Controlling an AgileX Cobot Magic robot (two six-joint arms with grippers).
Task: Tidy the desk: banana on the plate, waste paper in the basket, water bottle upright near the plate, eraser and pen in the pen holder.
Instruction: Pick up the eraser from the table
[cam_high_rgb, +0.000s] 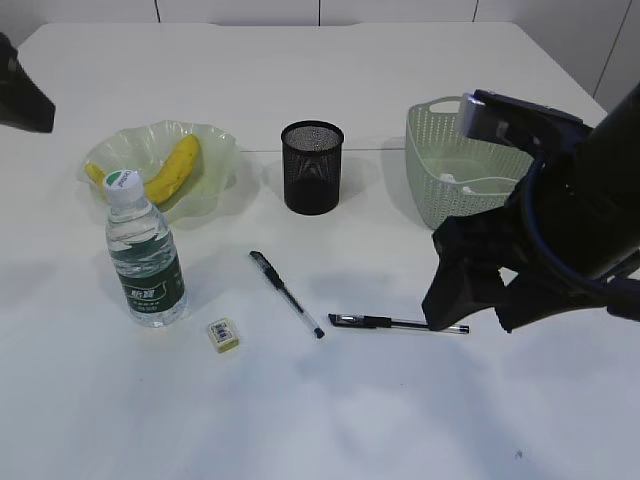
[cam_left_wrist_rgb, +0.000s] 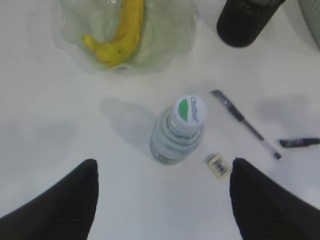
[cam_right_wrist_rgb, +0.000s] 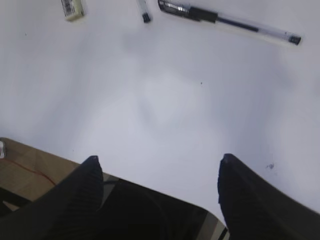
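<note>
Banana (cam_high_rgb: 176, 168) plated, water bottle (cam_high_rgb: 145, 252) upright. Pens pending: right gripper (cam_high_rgb: 478, 298), jaws wide and empty, moves away from the right-hand pen (cam_high_rgb: 397, 322). Left gripper (cam_left_wrist_rgb: 162, 200) likewise wide, empty.

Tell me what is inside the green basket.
Through the basket's open top, something white lies against the inner wall, likely the crumpled paper. The right arm covers the basket's right side, so the rest of the inside cannot be seen.

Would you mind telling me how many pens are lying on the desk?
2: one pen lies diagonally right of the eraser; the other pen lies flat, further right. None seems hidden.
</note>
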